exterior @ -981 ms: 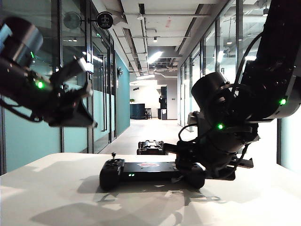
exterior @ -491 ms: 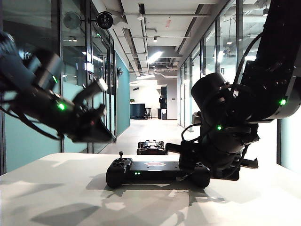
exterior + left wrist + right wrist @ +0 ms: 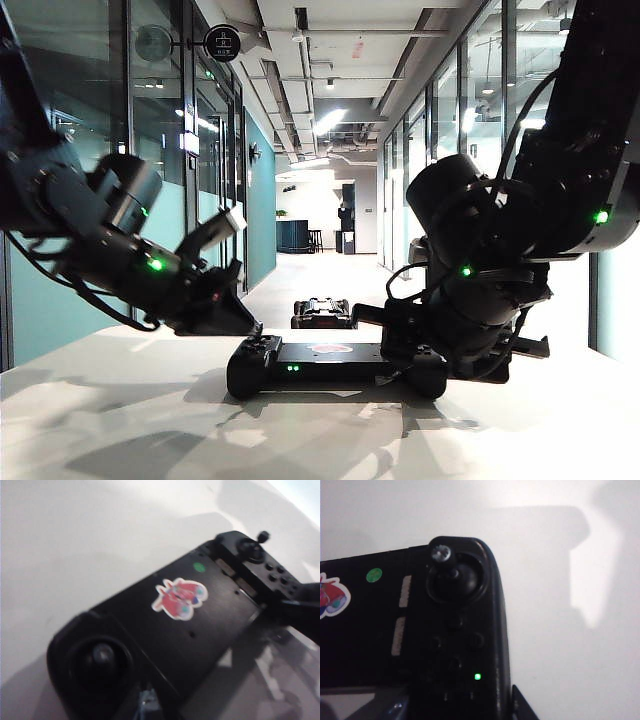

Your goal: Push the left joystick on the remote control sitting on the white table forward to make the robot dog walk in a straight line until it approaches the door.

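Remote control gripped by right gripper; left gripper above.

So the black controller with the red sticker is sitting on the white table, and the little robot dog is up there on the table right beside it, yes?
Not quite. The remote control with its red sticker does sit on the white table, but the robot dog is not on the table: the exterior view shows it beyond the table's far edge, out in the corridor.
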